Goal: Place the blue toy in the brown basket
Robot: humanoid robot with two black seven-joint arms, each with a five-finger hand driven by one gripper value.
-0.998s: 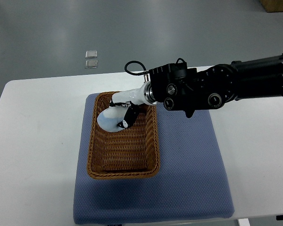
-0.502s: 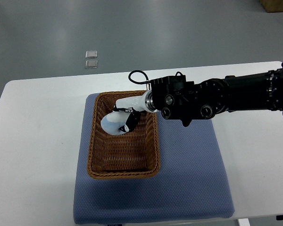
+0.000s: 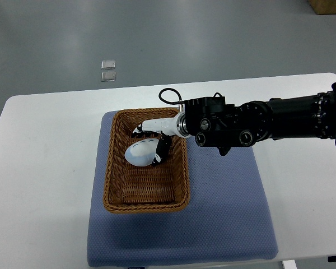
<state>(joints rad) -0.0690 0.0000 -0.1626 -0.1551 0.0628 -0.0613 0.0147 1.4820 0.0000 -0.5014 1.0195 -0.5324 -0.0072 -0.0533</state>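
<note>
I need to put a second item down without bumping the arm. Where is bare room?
Free: the near half of the brown basket, the blue mat right of and in front of it, and the white table to the left. Crowded: the basket's far half, where the right hand and blue toy sit.

The setting looks like a robotics lab or test room: a plain white table (image 3: 50, 168) stands on a smooth grey floor (image 3: 157, 39), carrying a blue mat (image 3: 224, 213) with a brown basket on it, while two small square markers (image 3: 108, 70) lie on the floor beyond it.
</note>
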